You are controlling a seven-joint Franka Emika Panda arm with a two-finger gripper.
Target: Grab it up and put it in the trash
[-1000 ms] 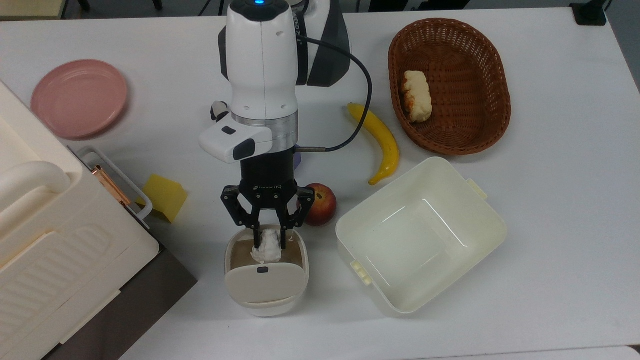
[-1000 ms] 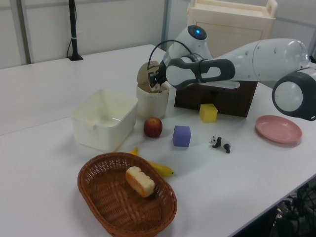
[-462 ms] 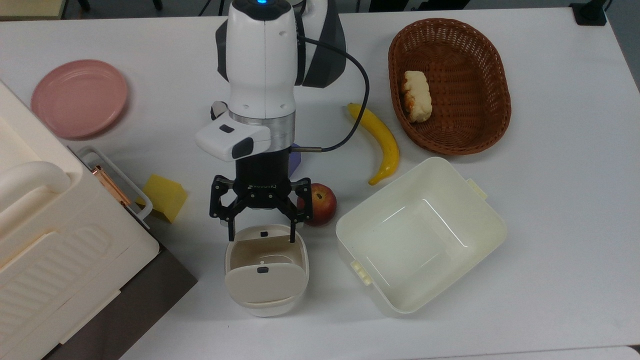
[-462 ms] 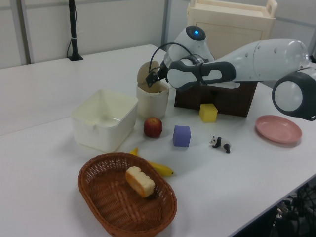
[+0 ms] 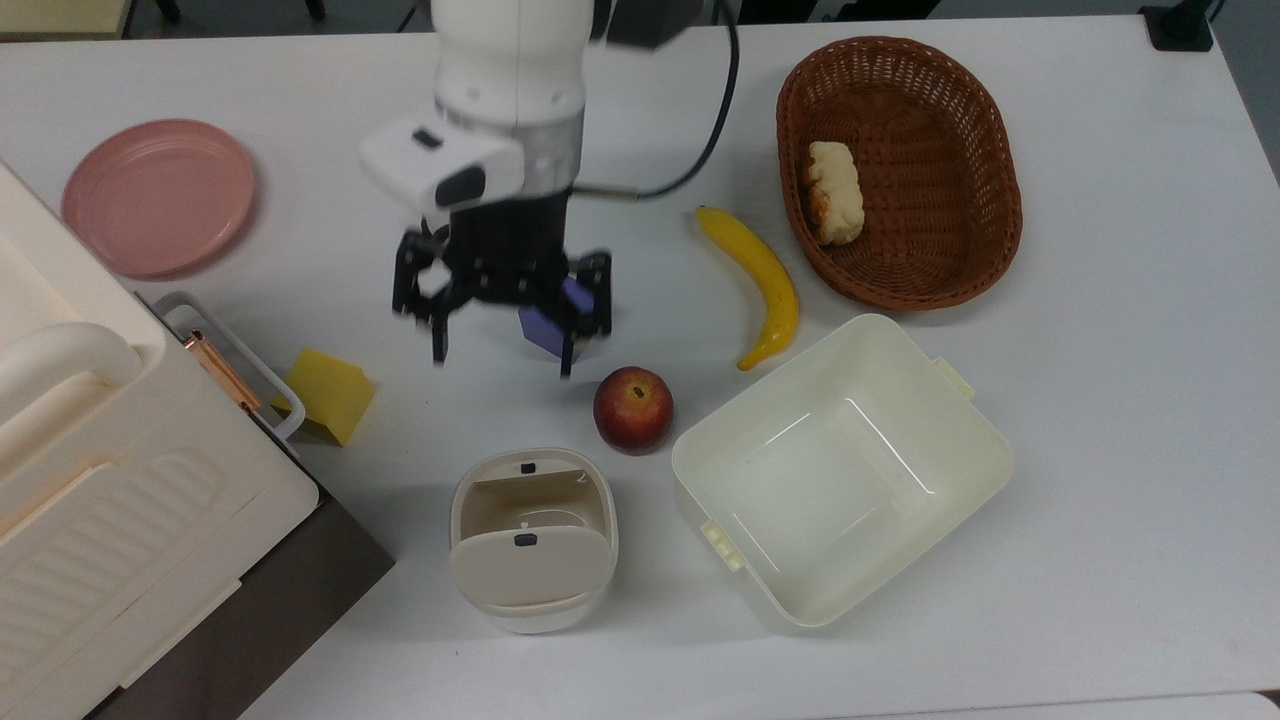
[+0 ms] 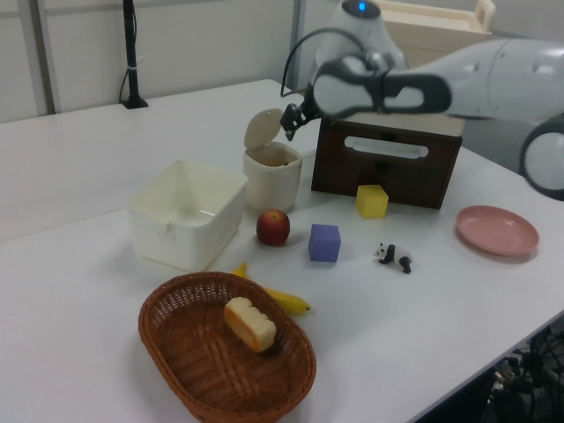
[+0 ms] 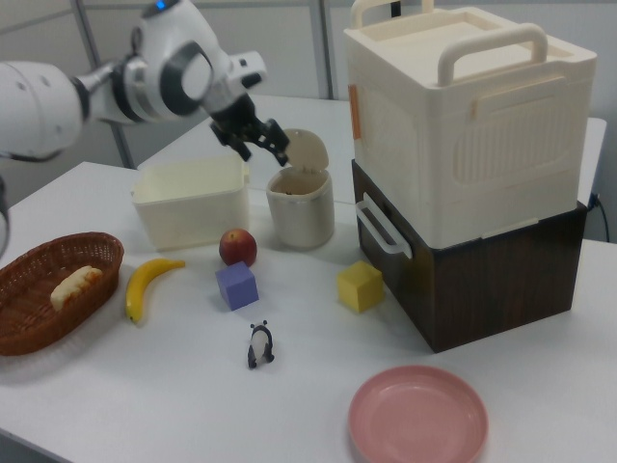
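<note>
The trash (image 5: 528, 572) is a small cream bin with its flap lid tilted open, standing near the top view's lower middle. It also shows in the left view (image 6: 272, 183) and the right view (image 7: 301, 218). The crumpled lump is hidden from view; what shows of the bin's inside is plain beige. My gripper (image 5: 502, 360) is open and empty, lifted above the table and apart from the bin, toward the top view's top. In the left view my gripper (image 6: 291, 124) hangs beside the raised lid, and in the right view it (image 7: 264, 147) is left of the lid.
A red apple (image 5: 633, 408) and a large cream tub (image 5: 700, 500) sit right of the bin. A purple cube (image 5: 541, 326) lies under my gripper. Around stand a yellow cube (image 5: 330, 395), banana (image 5: 762, 283), wicker basket (image 5: 1000, 160), pink plate (image 5: 158, 195), panda figurine (image 7: 259, 345) and storage box (image 5: 100, 480).
My gripper opened over the bin and let the lump go, and the lump dropped out of sight. The gripper then rose and drew back toward the top view's top.
</note>
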